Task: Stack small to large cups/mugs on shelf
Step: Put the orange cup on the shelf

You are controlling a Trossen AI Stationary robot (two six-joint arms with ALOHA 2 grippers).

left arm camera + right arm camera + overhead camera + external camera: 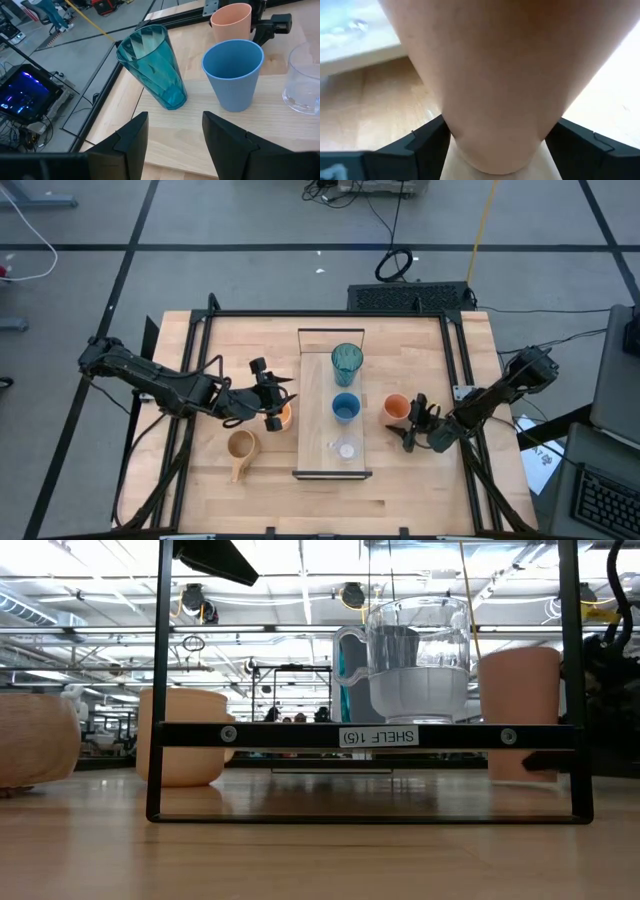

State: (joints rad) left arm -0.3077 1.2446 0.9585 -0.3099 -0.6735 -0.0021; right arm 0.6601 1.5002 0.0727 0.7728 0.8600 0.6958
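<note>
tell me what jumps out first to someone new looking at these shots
Three vessels line the narrow shelf at mid-table: a teal tumbler at the far end, a blue cup in the middle, a clear glass mug nearest. Right of it, the right gripper has its jaws around an orange cup; the left gripper hovers open over an orange mug.

Teal tumbler (347, 364), blue cup (346, 408) — upright on shelf (318, 380)

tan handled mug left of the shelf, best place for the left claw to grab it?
Grip the tan handled mug across its round rim or body, not the handle, and come straight down from above. It stands upright with its mouth open, alone on the table. Its handle points toward the table's front edge, so set the fingers across the other axis. The left claw hovers by the orange mug.
</note>
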